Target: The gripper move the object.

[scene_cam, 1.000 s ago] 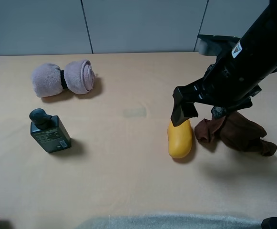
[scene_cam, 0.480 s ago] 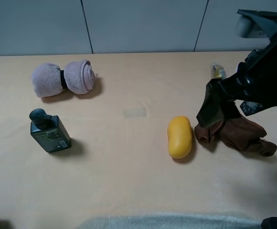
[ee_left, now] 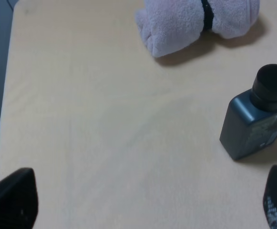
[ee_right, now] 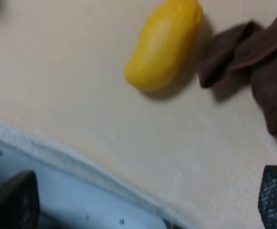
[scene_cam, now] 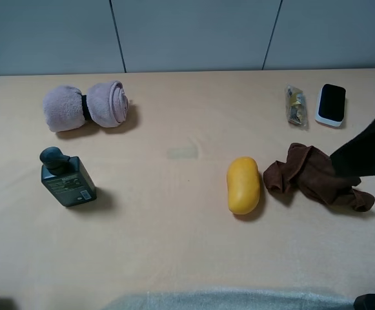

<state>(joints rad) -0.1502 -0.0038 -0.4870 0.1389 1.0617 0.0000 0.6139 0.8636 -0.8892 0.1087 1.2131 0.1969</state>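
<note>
A yellow mango-shaped object [scene_cam: 243, 185] lies on the beige table [scene_cam: 174, 219], right of the middle; it also shows in the right wrist view [ee_right: 164, 43]. A crumpled brown cloth [scene_cam: 316, 175] lies just to its right, also in the right wrist view [ee_right: 264, 71]. My right arm [scene_cam: 371, 152] shows only as a dark shape at the right edge. My right gripper [ee_right: 143, 200] is open and empty, above the table's front edge. My left gripper [ee_left: 143, 198] is open and empty; a dark bottle [ee_left: 260, 112] shows in the left wrist view.
A rolled pink towel [scene_cam: 87, 105] lies at the back left, and the dark bottle [scene_cam: 66, 177] lies in front of it. A small packet [scene_cam: 295, 105] and a white device with a black face [scene_cam: 331, 104] lie at the back right. A grey strip [scene_cam: 226, 300] runs along the front edge.
My right arm has pulled back from over the yellow object to the right edge, uncovering the packet and the white device. The objects on the table have not moved.
</note>
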